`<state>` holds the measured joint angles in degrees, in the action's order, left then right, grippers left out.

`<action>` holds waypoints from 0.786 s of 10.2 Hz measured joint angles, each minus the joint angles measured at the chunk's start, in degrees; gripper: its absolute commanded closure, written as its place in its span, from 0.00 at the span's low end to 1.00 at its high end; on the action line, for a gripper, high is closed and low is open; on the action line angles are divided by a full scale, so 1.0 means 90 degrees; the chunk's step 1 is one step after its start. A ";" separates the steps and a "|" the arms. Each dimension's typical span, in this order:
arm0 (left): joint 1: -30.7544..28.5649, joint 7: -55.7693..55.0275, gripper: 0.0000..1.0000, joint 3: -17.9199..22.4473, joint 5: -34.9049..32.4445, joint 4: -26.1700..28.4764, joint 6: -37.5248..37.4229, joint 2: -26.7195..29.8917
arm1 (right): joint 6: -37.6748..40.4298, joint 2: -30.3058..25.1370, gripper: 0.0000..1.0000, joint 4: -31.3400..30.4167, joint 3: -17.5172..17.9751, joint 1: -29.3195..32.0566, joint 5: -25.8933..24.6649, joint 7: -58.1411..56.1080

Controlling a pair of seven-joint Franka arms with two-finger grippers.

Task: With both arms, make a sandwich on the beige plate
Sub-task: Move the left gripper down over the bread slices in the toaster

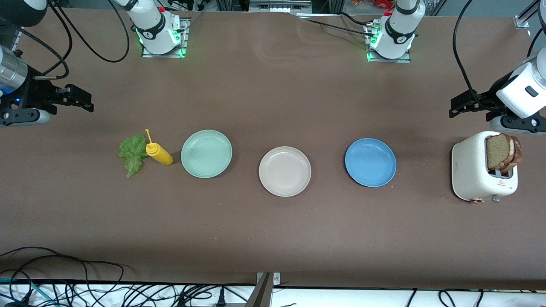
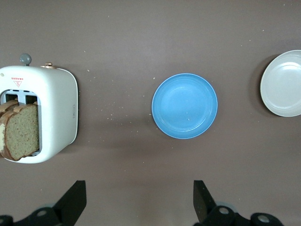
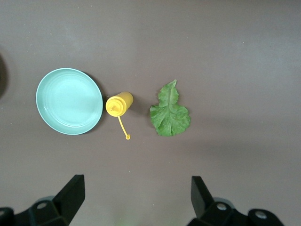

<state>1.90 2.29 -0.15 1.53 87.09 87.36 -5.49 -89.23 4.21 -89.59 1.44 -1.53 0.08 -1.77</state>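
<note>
1. Jaws of both grippers stand wide apart and hold nothing. The left gripper point(image 1: 457, 106) hangs over bare desk point(image 1: 273, 238) at the left arm's end, beside the toaster point(image 1: 475, 172); the right gripper point(image 1: 85, 100) hangs over bare desk at the right arm's end.
2. Bread slices point(image 1: 503, 151): two square brown slices with darker crust stand upright in the toaster's slots, well apart from both pairs of jaws; the left wrist view shows them point(image 2: 19, 132) ahead of the left gripper's fingertips point(image 2: 75, 200).
3. Lettuce leaf point(image 1: 132, 153): ruffled, green, flat on the desk toward the right arm's end, near the yellow bottle point(image 1: 158, 153); in the right wrist view the leaf point(image 3: 169, 115) lies ahead of the open fingertips point(image 3: 200, 195).
4. Beige plate point(image 1: 285, 171): round, shallow, matte cream with a raised rim, empty, at mid-desk between the mint-green plate point(image 1: 206, 153) and the blue plate point(image 1: 370, 162), well apart from both grippers.
5. Yellow bottle: smooth plastic squeeze bottle with a thin nozzle, upright, just beside the mint-green plate.
6. Toaster: rounded cream-white body with a copper-coloured knob, a grey knob and a small red triangular warning label point(image 1: 501, 183); its small lettering cannot be read.
</note>
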 measured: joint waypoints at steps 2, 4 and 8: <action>-0.0004 0.0000 0.00 0.0005 0.0000 0.0011 -0.0001 -0.0049 | 0.0000 0.0000 0.00 0.0000 0.0009 -0.0004 0.0000 0.0000; -0.0034 -0.0001 0.00 0.0040 0.0000 0.0025 0.0013 -0.0381 | 0.0000 0.0000 0.00 -0.0003 0.0021 -0.0007 0.0000 0.0000; -0.0111 0.0023 0.00 0.0109 -0.0534 -0.0061 0.0047 -0.0594 | 0.0000 0.0000 0.00 -0.0004 0.0026 -0.0008 0.0000 0.0000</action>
<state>0.90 2.50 0.83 -3.28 86.54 87.78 -10.84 -89.23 4.21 -89.63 1.67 -1.60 0.08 -1.77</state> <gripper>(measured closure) 0.000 0.000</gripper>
